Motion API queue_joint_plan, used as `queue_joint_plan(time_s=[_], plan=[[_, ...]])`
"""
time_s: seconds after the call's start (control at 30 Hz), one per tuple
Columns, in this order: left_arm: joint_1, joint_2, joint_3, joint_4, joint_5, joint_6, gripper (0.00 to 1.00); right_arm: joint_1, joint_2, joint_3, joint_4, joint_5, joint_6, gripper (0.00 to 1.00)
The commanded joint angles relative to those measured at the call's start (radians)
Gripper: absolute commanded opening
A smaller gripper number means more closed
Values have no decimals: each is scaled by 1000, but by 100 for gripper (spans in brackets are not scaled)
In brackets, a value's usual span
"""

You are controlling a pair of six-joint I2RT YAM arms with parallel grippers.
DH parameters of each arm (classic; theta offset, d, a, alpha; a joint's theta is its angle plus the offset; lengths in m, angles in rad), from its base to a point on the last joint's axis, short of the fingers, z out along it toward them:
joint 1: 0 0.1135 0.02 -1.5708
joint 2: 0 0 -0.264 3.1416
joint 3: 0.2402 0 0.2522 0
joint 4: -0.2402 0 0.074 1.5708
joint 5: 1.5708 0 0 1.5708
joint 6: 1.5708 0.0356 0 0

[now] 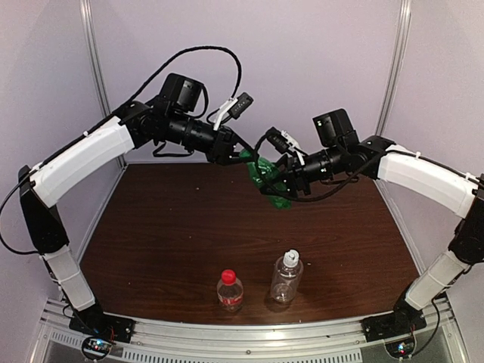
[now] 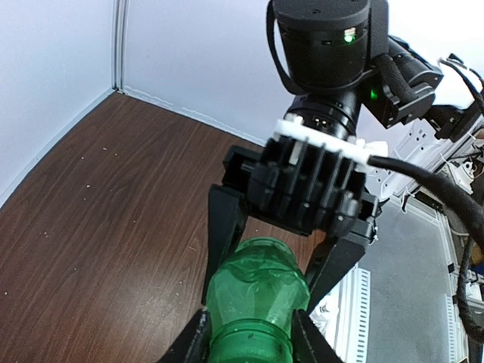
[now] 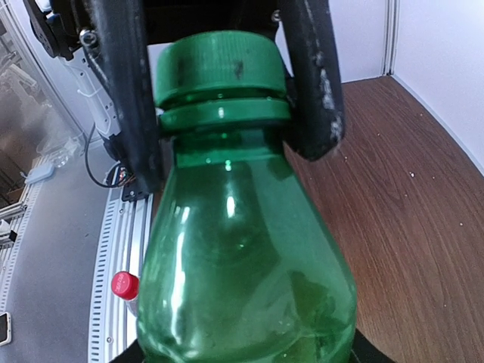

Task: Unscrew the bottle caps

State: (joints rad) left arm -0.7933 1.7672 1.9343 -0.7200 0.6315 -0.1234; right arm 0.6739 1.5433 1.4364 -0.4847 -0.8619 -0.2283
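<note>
Over far tabletop (image 1: 151, 242): green bottle (image 3: 242, 257), aloft, tilted between both arms.
Green cap (image 3: 219, 68): on; pinched narrow by left gripper (image 3: 223, 136).
Body: clasped, seemingly, by right gripper (image 1: 281, 184).
Red cap (image 1: 228, 277), white cap (image 1: 292, 258): on, untouched, near front edge.
Remaining: all three, by appearances.

green bottle (image 3: 242, 257): glossy translucent plastic, smooth. green cap (image 3: 219, 68): opaque plastic, duller, dark scuff on side. left gripper fingers (image 3: 314, 83): matt blk, white-speckled wear. table (image 1: 166, 227): dark wood-grain, matt, dusty specks. arm shells (image 1: 83, 155): smooth white plastic. front rail (image 1: 249, 333): bare metal.
</note>
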Motion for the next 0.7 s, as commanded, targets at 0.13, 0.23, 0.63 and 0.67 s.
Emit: queue_joint_plan(time_s=[0.13, 0.23, 0.63, 0.67], plan=[[11, -164, -207, 291, 82, -23, 75, 4, -19, -63, 169, -143, 87, 47], [31, -209, -278, 393, 118, -70, 82, 5, -37, -97, 244, -182, 135, 46], [54, -253, -413, 674, 186, -218, 73, 6, -53, -158, 444, -280, 292, 45], [54, -248, -411, 679, 185, -219, 72, 6, -54, -160, 455, -284, 299, 45]])
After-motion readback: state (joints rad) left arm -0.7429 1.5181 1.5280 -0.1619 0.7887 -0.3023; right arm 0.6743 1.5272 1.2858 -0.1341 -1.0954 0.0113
